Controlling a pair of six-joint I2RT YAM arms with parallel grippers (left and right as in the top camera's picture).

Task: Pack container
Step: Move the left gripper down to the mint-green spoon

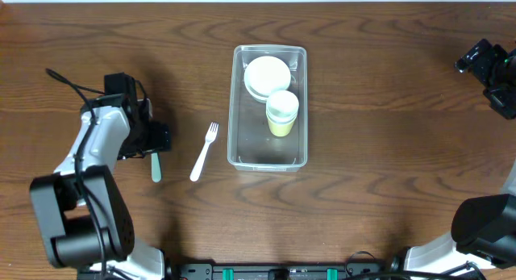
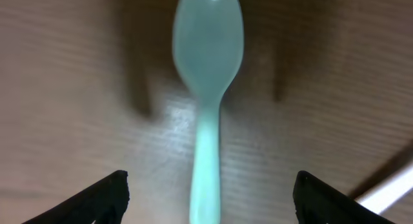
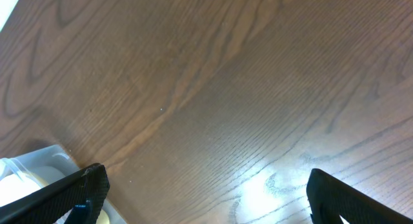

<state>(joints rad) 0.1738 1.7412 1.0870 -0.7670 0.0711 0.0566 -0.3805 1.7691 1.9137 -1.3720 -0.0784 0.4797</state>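
Note:
The clear plastic container (image 1: 268,107) stands at the table's middle, holding stacked white bowls (image 1: 267,77) and a yellow-green cup (image 1: 282,112). A pale green spoon (image 1: 156,168) lies on the table left of a white fork (image 1: 205,150). My left gripper (image 1: 158,138) is low over the spoon's handle end. In the left wrist view the spoon (image 2: 208,69) lies between the open fingers (image 2: 210,198), not gripped. My right gripper (image 1: 484,62) is open and empty at the far right; its wrist view shows open fingers (image 3: 206,195) over bare wood and a container corner (image 3: 39,162).
The white fork's handle shows at the lower right of the left wrist view (image 2: 387,193). Dark wood table (image 1: 387,151) surrounds everything. A black cable (image 1: 68,82) runs by the left arm.

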